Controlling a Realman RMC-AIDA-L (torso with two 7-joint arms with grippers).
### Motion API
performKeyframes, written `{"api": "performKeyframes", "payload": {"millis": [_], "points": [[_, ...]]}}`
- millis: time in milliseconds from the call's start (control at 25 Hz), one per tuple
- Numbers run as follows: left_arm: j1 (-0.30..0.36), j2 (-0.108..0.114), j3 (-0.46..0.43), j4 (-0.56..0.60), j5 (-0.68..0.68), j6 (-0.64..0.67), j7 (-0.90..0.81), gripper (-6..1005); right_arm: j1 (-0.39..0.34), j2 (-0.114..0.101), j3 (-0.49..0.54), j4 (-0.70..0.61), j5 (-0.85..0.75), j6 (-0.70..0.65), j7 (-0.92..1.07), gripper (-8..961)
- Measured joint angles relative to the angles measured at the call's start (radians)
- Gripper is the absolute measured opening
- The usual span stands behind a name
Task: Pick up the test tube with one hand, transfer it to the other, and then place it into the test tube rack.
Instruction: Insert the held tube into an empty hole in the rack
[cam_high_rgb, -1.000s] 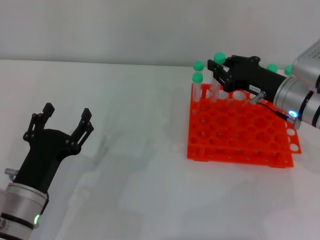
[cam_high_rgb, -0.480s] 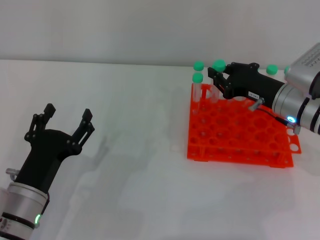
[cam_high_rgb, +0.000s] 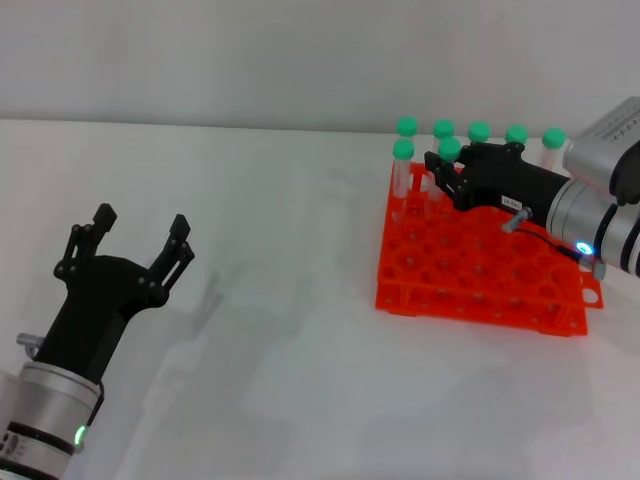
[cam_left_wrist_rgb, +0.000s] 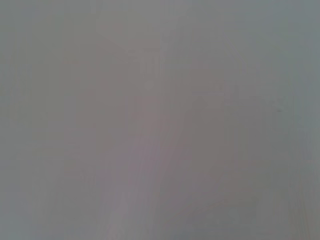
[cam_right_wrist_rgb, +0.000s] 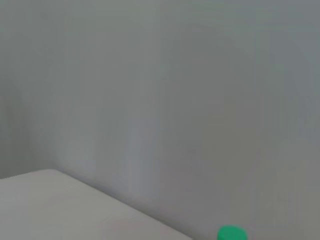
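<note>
The orange test tube rack (cam_high_rgb: 470, 285) stands on the white table at the right in the head view. My right gripper (cam_high_rgb: 443, 172), on the arm with the blue light, reaches over the rack's far left part. It is shut on the test tube (cam_high_rgb: 449, 150), which stands upright with its lower end down in a hole of the second row and its green cap just above the fingers. My left gripper (cam_high_rgb: 138, 228), on the arm with the green light, is open and empty at the lower left, well away from the rack. The left wrist view shows only a blank surface.
Several more green-capped tubes stand in the rack: a row along the far edge (cam_high_rgb: 479, 131) and one at the far left corner (cam_high_rgb: 403, 150). One green cap (cam_right_wrist_rgb: 231, 233) shows in the right wrist view. A pale wall rises behind the table.
My right gripper has moved down and slightly right with the tube, lowering it from above the rack into a hole. The left arm has barely moved.
</note>
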Motion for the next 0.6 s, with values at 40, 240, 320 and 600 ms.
{"api": "performKeyframes", "payload": {"millis": [40, 240, 320, 600], "points": [[-0.001, 0.000, 0.000, 0.000, 0.000, 0.000, 0.000, 893, 0.000, 0.000, 0.000, 0.002, 0.000, 0.000, 0.001, 247], [-0.012, 0.000, -0.001, 0.000, 0.000, 0.000, 0.000, 893, 0.000, 0.000, -0.005, 0.003, -0.002, -0.001, 0.019, 249], [-0.019, 0.000, 0.000, 0.000, 0.000, 0.000, 0.000, 893, -0.001, 0.000, -0.006, 0.003, -0.003, 0.001, 0.029, 286], [-0.031, 0.000, -0.001, 0.000, 0.000, -0.009, -0.003, 893, -0.023, 0.000, -0.005, -0.010, -0.003, 0.031, 0.045, 526]]}}
